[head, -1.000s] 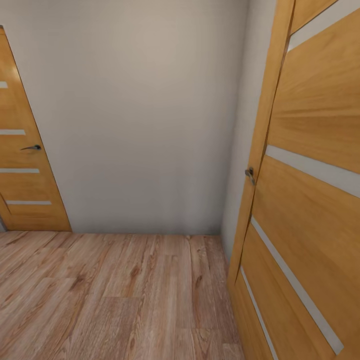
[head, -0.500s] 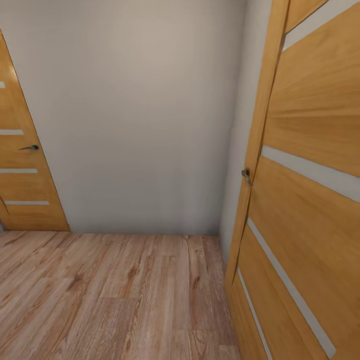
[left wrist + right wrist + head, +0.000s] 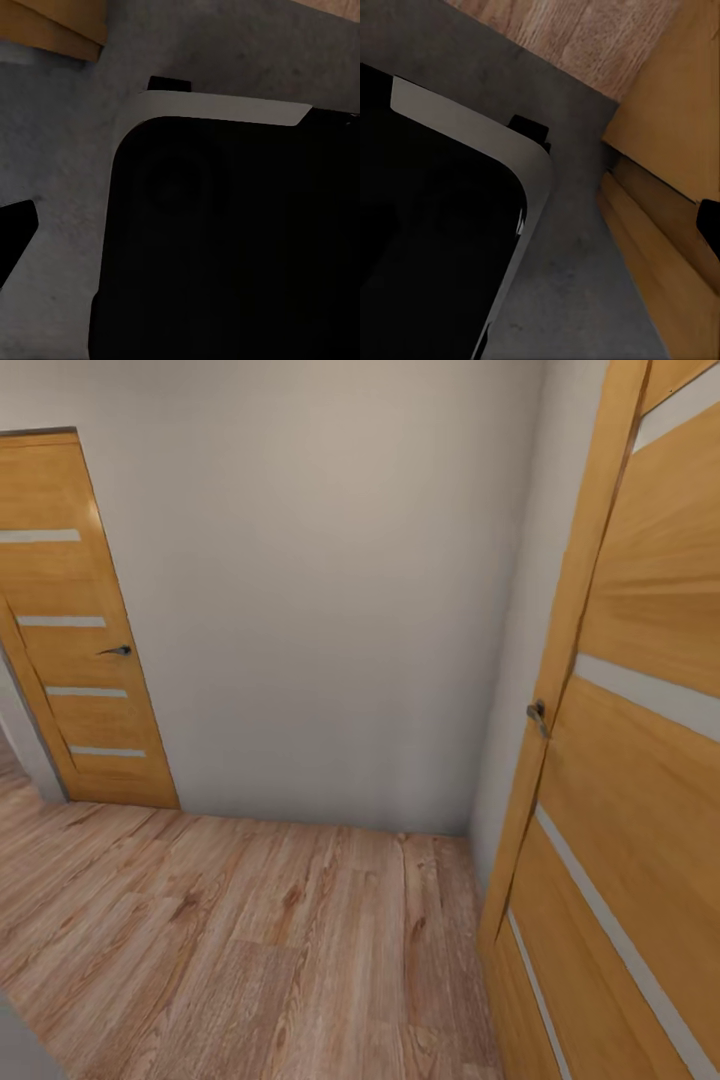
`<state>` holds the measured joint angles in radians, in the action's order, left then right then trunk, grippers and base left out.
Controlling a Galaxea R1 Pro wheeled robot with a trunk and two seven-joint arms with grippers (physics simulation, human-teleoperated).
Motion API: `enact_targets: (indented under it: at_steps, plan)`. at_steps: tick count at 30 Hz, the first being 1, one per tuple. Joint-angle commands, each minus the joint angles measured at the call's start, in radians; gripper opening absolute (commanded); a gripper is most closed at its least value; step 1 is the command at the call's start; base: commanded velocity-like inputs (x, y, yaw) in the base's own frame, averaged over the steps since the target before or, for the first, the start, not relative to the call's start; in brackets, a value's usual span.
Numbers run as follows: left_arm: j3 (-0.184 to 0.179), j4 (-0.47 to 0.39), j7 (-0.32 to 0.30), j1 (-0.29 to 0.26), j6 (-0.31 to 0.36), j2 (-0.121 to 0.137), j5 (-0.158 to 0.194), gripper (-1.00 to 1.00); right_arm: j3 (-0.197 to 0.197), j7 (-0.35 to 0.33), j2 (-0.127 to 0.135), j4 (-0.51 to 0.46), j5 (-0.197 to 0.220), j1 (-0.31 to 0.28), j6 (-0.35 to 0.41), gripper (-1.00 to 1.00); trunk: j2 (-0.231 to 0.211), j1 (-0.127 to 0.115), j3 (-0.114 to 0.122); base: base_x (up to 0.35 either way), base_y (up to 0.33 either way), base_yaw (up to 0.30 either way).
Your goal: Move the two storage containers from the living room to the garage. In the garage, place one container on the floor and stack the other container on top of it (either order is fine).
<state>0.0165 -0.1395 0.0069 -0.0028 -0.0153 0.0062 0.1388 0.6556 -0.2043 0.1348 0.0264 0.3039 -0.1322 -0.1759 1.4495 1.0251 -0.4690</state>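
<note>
The head view faces a plain pale wall (image 3: 330, 590) above a light wood plank floor (image 3: 260, 950). A closed wooden door (image 3: 85, 630) stands left of that wall, and an open wooden door (image 3: 630, 760) stands right of it. Whether either gripper's fingers are apart or together cannot be told.

We're facing a corner here: a far wall (image 3: 320, 590) straight ahead, with a door (image 3: 85, 630) set at its left end and its handle (image 3: 117, 651) on that door's right side. Another door (image 3: 640, 760) stands close on our right, swung away from us, its handle (image 3: 538, 713) at its far edge. Plank floor (image 3: 250, 940) runs from us up to the wall, between both doors.
</note>
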Motion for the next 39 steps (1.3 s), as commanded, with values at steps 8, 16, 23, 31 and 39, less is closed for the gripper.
enact_targets:
  at_steps: [8,16,23,31,39]
  plan:
    - [0.000,0.001,0.000,0.000,-0.001,0.000,0.006,1.00,0.007,-0.006,0.000,0.003,0.011,-0.001,-0.005,1.00,0.001,0.000,-0.001,0.119,0.000,0.034]
    - [0.000,0.001,0.000,0.000,-0.001,0.000,0.007,1.00,0.007,-0.006,0.000,0.003,0.011,-0.001,-0.005,1.00,0.001,0.000,-0.001,0.246,0.000,0.001]
    - [0.000,0.000,0.001,0.000,-0.001,0.000,0.007,1.00,0.007,-0.006,-0.001,0.003,0.011,-0.001,-0.005,1.00,0.001,0.000,-0.001,0.013,0.000,0.000]
    - [0.000,0.000,0.001,0.000,0.000,0.000,0.007,1.00,0.007,-0.006,-0.001,0.003,0.011,-0.001,-0.005,1.00,0.001,0.000,-0.001,0.204,0.000,0.000]
    - [0.000,0.000,0.001,0.000,0.000,0.000,0.008,1.00,0.007,-0.006,-0.001,0.003,0.011,-0.001,-0.005,1.00,0.001,0.000,-0.001,0.315,0.000,0.000]
